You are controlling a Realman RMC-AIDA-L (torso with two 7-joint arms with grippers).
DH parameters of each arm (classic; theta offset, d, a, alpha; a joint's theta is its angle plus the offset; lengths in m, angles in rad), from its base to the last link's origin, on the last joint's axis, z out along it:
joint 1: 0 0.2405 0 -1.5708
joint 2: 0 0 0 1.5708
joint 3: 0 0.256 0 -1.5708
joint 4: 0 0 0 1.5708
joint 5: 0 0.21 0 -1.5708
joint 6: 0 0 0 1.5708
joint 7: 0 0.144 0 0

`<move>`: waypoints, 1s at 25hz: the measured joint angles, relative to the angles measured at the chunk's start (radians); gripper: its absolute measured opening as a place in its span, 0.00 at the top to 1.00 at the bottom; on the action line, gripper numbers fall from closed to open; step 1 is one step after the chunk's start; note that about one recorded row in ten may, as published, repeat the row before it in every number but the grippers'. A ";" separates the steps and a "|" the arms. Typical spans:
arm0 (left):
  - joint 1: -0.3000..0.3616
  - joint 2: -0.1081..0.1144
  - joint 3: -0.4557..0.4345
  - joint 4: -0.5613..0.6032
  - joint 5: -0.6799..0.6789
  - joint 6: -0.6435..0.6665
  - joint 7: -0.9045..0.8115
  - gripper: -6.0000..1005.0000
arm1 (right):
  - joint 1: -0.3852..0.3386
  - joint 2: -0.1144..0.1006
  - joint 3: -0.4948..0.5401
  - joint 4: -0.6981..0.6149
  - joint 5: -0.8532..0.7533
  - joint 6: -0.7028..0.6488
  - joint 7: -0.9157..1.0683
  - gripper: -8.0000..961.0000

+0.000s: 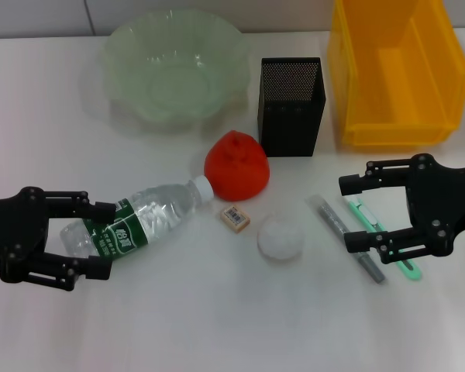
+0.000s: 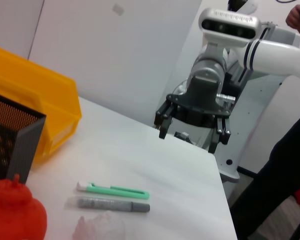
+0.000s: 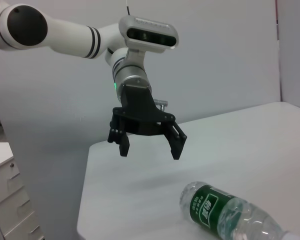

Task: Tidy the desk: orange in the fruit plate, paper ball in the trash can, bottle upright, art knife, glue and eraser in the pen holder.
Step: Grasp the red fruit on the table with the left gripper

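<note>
Bright, even overhead light, soft faint shadows on the white table [image 1: 217, 325], slightly hazy focus.

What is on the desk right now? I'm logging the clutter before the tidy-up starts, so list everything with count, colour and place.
fruit plate: 1, pale green, far left
pen holder: 1, black mesh, far centre
bin: 1, yellow, far right
orange: 1, red-orange, centre
bottle: 1, clear, green label, lying left
eraser: 1, tan, centre
paper ball: 1, white, centre
glue: 1, grey, right
art knife: 1, green, right
left gripper: open, over the bottle's base
right gripper: open, over the art knife
</note>
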 joint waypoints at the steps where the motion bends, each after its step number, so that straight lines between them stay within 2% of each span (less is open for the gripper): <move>1: 0.000 -0.001 0.001 0.006 -0.009 0.000 0.001 0.14 | -0.004 -0.001 0.004 -0.002 0.000 -0.002 0.000 0.20; 17: 0.008 -0.009 -0.015 0.025 -0.012 -0.011 0.004 0.14 | -0.007 0.005 0.008 0.003 0.001 0.004 -0.012 0.20; 20: 0.006 -0.019 -0.053 0.048 -0.012 -0.026 0.004 0.14 | -0.016 0.002 0.012 0.005 0.001 0.024 -0.012 0.20; 21: 0.002 -0.033 -0.083 0.084 -0.012 -0.044 0.004 0.14 | -0.027 -0.001 0.027 0.003 -0.002 0.030 -0.011 0.20; 22: 0.002 -0.033 -0.083 0.084 -0.012 -0.044 0.004 0.14 | -0.033 -0.002 0.040 0.000 -0.004 0.030 -0.010 0.20; 25: -0.013 -0.053 -0.100 0.122 -0.012 -0.082 0.002 0.14 | -0.048 -0.002 0.076 -0.009 -0.006 0.024 -0.011 0.20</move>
